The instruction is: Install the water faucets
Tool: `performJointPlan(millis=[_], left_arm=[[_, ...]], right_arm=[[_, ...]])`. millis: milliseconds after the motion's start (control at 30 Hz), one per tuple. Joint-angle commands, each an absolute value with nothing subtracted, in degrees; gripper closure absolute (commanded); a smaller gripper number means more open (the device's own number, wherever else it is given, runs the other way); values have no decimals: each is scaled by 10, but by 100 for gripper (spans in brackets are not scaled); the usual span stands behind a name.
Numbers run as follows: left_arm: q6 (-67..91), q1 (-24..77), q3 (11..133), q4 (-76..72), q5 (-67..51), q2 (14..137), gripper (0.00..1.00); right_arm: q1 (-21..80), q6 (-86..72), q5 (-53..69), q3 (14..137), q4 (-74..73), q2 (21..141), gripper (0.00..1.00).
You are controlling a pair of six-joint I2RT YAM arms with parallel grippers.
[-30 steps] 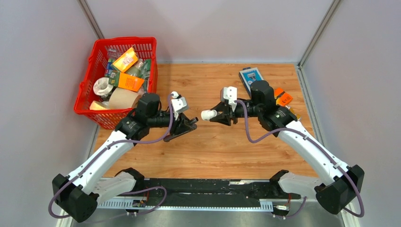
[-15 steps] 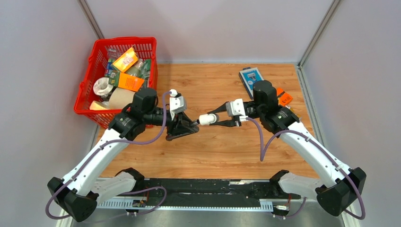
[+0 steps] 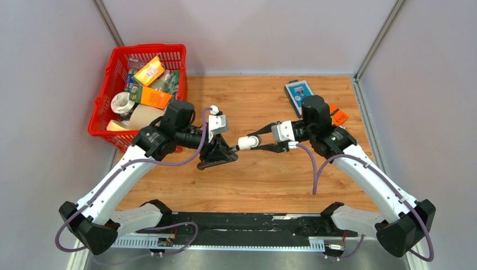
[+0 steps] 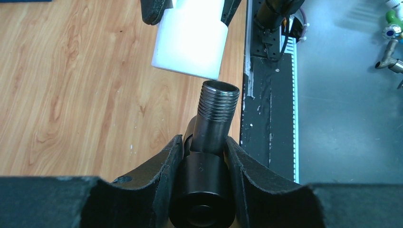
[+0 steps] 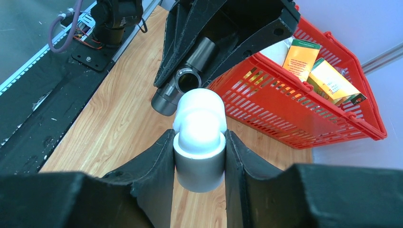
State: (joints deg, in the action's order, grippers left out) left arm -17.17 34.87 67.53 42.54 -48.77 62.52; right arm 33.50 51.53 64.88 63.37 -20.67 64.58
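Faucet [image 4: 216, 118] near red basket [image 3: 100, 109] of boxes [image 3: 149, 70]

We see the dark metal faucet [image 4: 216, 118] aloft, its threaded end bare. The white elbow fitting [image 4: 190, 38] faces that end, just apart.

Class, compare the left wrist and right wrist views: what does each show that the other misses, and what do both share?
Only the left wrist view shows the outer threads on the faucet end, gripped by the left gripper, and metal fittings on the grey surface. Only the right wrist view shows the red basket of boxes. Both show faucet and elbow close together, not yet joined, above the wooden table.
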Motion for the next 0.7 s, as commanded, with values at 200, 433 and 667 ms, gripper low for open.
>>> performJointPlan(millis=[200, 433, 667], left_arm=[[-171, 375, 640, 267, -316, 567, 100], [-177, 386, 632, 257, -318, 562, 100], [-179, 400, 656, 277, -349, 577, 100]], right_arm=[[340, 479, 688, 664, -179, 633, 100], [340, 505, 666, 650, -173, 620, 100], [341, 521, 666, 654, -168, 631, 100]])
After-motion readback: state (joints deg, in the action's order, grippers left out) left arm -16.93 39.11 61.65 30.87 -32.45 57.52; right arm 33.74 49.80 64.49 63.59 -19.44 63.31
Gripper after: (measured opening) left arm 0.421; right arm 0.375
